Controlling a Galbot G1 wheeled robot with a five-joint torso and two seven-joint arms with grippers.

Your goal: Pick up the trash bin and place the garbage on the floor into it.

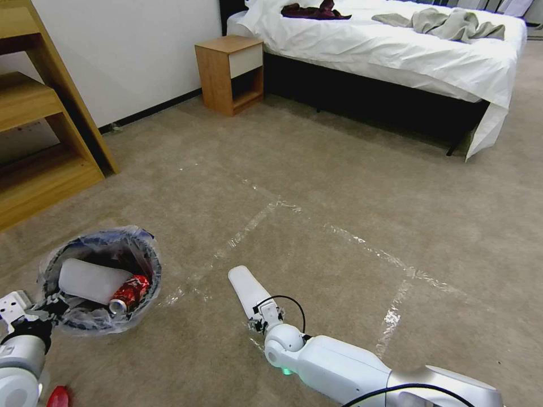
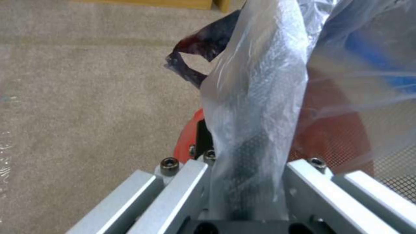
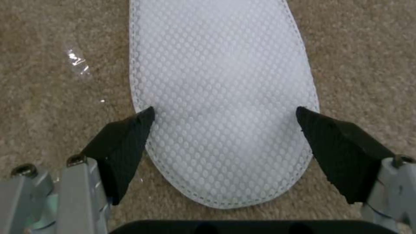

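Your left end effector clamps the bin by its rim, mouth up beside the slipper on the floor; your right end effector, spread wide, straddles the slipper's heel for pickup.

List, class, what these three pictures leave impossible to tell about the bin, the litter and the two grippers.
- Trash bin contents: head view, the slipper and can on top hide what lies beneath.
- Left gripper: left wrist view, the bag liner wraps its fingers, hiding the grip.
- Red piece: head view, cut off by the bottom edge; kind unclear.
- White slipper: right wrist view, far end cut off; right gripper straddles it, open.
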